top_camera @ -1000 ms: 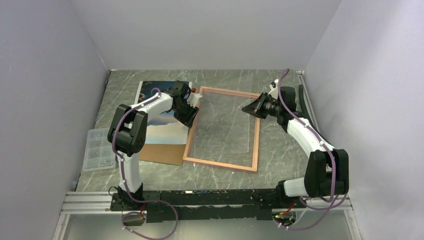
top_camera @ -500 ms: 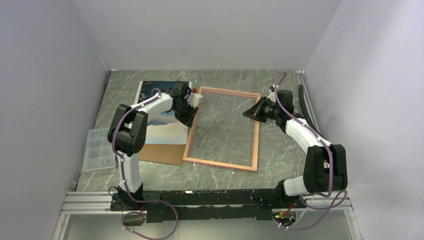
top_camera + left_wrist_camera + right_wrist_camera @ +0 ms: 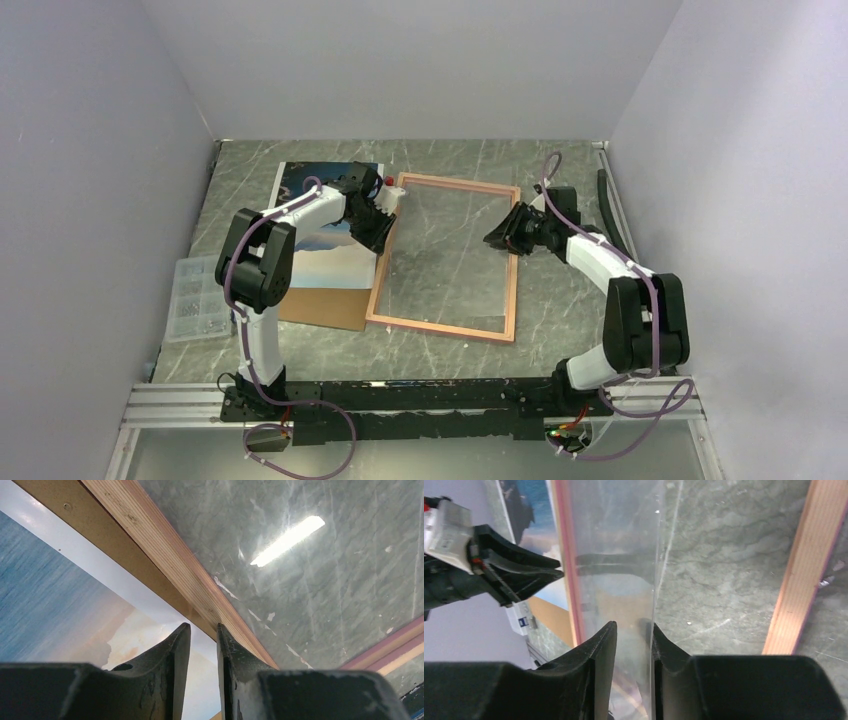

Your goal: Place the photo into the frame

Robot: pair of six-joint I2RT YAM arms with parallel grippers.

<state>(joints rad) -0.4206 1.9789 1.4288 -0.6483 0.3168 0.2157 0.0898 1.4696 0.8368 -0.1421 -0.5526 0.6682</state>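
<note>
Clear compartment box (image 3: 198,298) holding tiny parts is sitting on the grey marble tabletop (image 3: 560,310), pale walls (image 3: 400,60) around. The right gripper (image 3: 633,626) is gaping astride the clear pane (image 3: 619,540). Whether the left gripper (image 3: 203,626) is gripping is unclear.

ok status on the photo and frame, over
Left pincer nearly closed at left rail of the frame, grip unclear. Right pincer open around the clear pane edge. Photo face up left of frame, not in. Left arm reaches across it.
</note>
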